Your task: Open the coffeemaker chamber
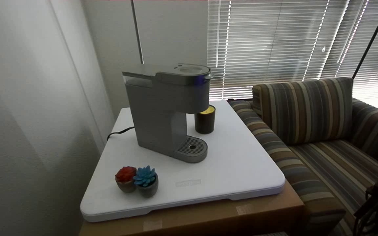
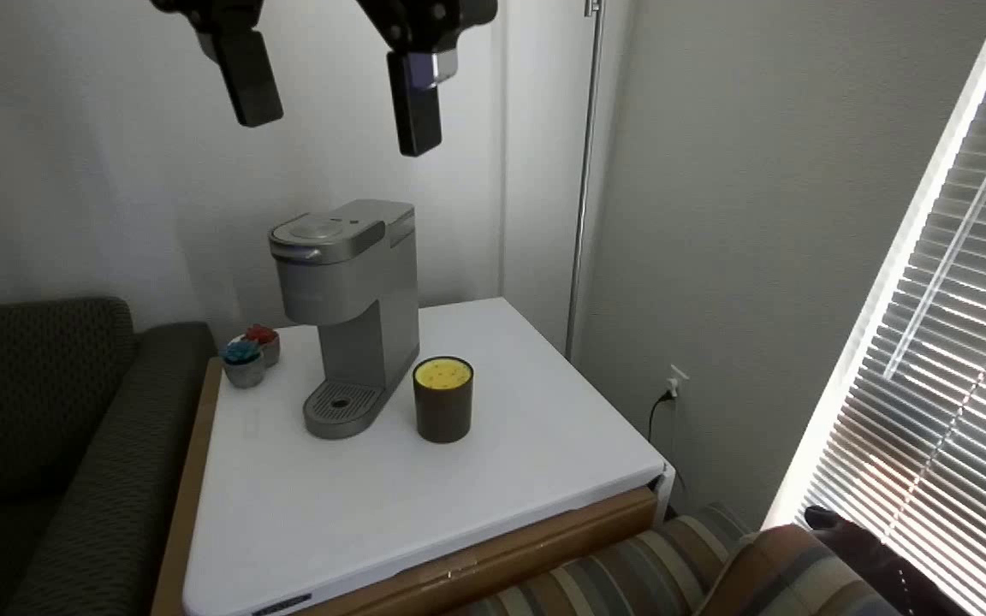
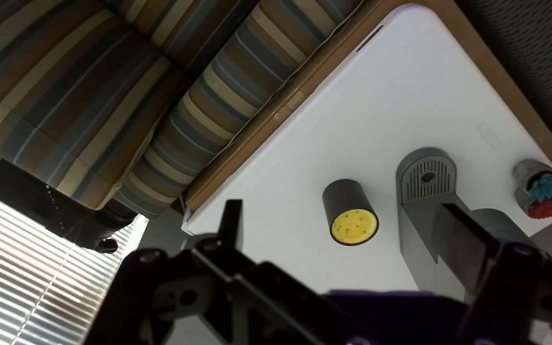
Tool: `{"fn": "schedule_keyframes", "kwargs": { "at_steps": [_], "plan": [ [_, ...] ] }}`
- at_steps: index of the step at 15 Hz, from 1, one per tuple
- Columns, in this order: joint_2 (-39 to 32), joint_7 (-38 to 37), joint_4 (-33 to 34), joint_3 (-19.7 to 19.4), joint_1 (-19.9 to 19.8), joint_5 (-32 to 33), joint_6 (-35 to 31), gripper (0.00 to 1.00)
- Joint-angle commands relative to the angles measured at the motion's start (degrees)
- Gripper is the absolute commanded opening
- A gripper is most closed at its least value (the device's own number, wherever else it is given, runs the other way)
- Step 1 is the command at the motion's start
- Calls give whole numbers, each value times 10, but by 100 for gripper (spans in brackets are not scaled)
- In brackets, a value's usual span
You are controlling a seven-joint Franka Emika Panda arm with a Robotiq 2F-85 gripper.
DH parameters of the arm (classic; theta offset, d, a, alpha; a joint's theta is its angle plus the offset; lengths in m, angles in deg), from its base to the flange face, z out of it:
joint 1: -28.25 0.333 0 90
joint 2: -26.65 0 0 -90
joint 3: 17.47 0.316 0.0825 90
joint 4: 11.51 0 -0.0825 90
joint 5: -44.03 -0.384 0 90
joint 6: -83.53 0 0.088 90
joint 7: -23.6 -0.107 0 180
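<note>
The grey coffeemaker [image 1: 162, 111] stands upright on a white table, also in an exterior view [image 2: 356, 342] and in the wrist view [image 3: 419, 235]. Its chamber lid [image 1: 184, 78] lies flat and shut on the head, with a light handle at the front; it shows too in an exterior view [image 2: 322, 248]. In the wrist view the lid is mostly hidden behind a finger. My gripper [image 2: 340, 133] is open and empty, higher than the coffeemaker and touching nothing. In the wrist view its fingers [image 3: 339, 206] are wide apart, with the coffeemaker behind the right-hand finger.
A dark cylinder with a yellow top [image 2: 443, 402] stands beside the coffeemaker. Two small potted succulents, red [image 1: 126, 178] and blue [image 1: 146, 183], stand on the white table [image 1: 241, 164]. A striped armchair [image 1: 307, 124] adjoins the table. A black cord [image 1: 120, 131] runs behind the coffeemaker.
</note>
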Motion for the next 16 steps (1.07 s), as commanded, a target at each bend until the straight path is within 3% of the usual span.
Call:
{"fn": "schedule_keyframes", "kwargs": {
  "at_steps": [1, 4, 6, 8, 12, 14, 15, 16],
  "plan": [
    [-2, 5, 2, 15, -17, -6, 2, 100],
    [-4, -2, 1, 17, -17, -9, -8, 100],
    [-25, -10, 1, 22, -10, -27, -64, 100],
    [-58, -37, 6, 28, 2, -77, -130, 100],
    [-123, -41, 20, 51, 36, -250, -219, 100],
    [-142, -23, 22, 67, 34, -288, -234, 100],
    [-116, -41, 6, 76, 21, -255, -221, 100],
    [-128, -40, 9, 83, 22, -268, -228, 100]
  ]
}}
